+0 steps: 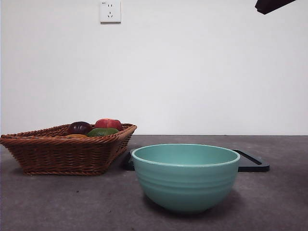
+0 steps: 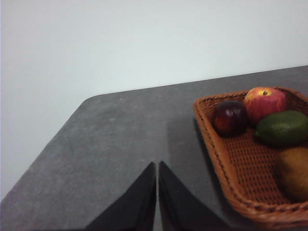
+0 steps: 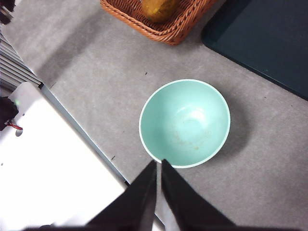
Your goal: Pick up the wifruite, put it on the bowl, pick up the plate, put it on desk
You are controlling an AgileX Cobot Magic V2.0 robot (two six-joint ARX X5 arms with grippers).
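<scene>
While the right gripper (image 3: 158, 166) hangs above the bowl (image 3: 185, 123), jaws together.

The glossy bowl (image 1: 186, 176) is pale teal-green, the woven basket (image 1: 62, 151) orange-brown, the wifruite (image 2: 293, 172) dull orange-brown, the desk (image 1: 57, 202) mottled dark grey, and the tray (image 3: 264, 38) dark.

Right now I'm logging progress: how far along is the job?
Nothing looks done. The wifruite lies in the wicker basket beside the other fruit; the teal bowl is empty. Nothing is in hand: the left hand and right hand are shut and hold nothing. Every step remains.
</scene>
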